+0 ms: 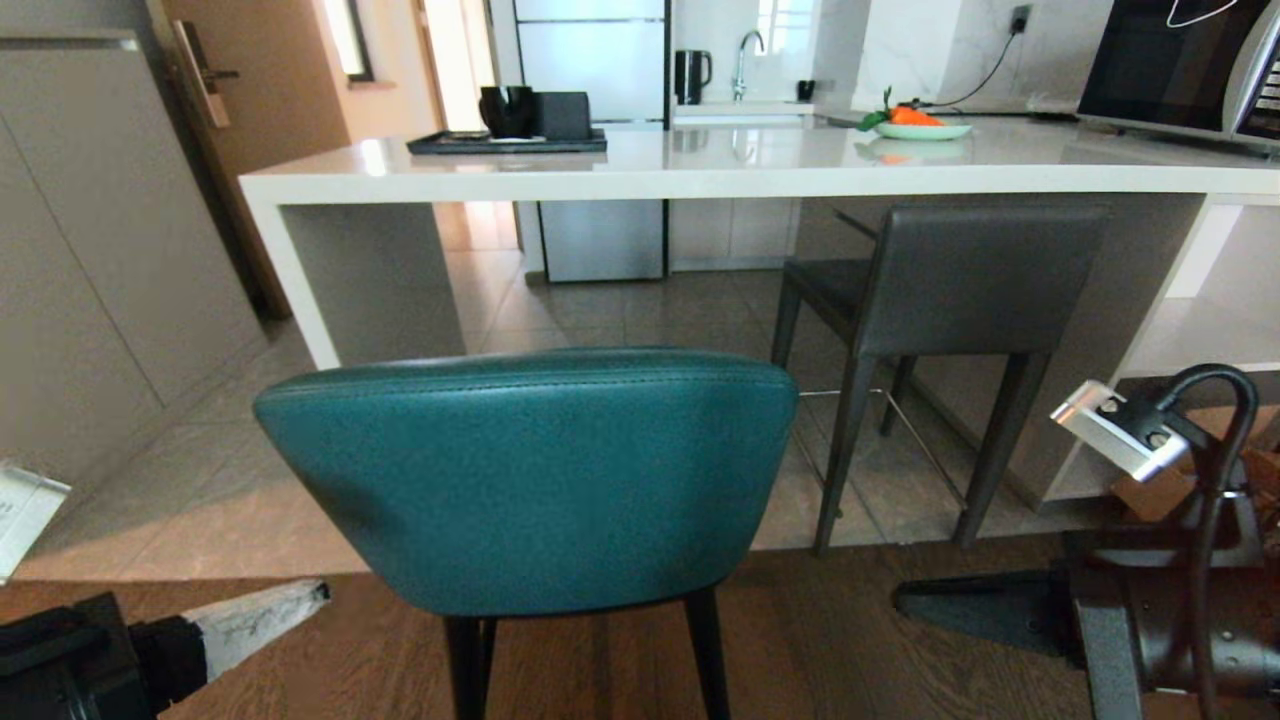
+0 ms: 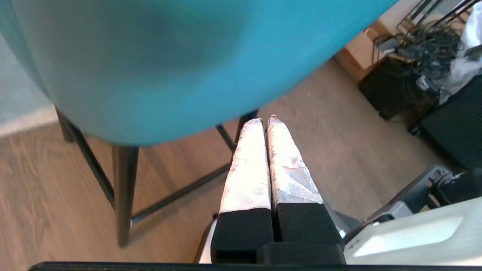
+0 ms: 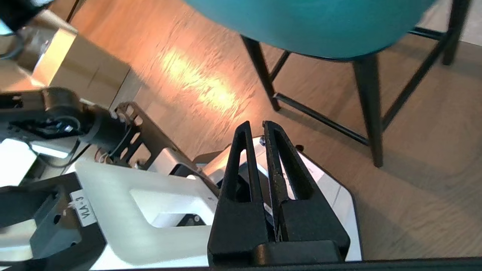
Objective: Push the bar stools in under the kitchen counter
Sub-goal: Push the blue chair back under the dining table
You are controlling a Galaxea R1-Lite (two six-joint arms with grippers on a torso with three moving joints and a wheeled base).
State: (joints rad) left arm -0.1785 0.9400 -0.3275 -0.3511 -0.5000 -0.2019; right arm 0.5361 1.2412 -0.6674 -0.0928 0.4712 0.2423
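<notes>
Looking down past the teal stool (image 1: 530, 470), we are seeing its padded back standing well clear of the kitchen counter (image 1: 700, 170), on the wood floor short of the tiles, while the grey stool (image 1: 940, 290) is sitting tucked beneath the counter's long front edge, toward its right end. Our left gripper (image 2: 263, 120) is hovering with its taped fingers pressed together on nothing, just below the teal back's lower edge, and our right gripper (image 3: 256, 126) is hanging low, its black fingers nearly together and empty. All three views are showing the stool's thin black legs (image 3: 367, 109) and open floor around them.
</notes>
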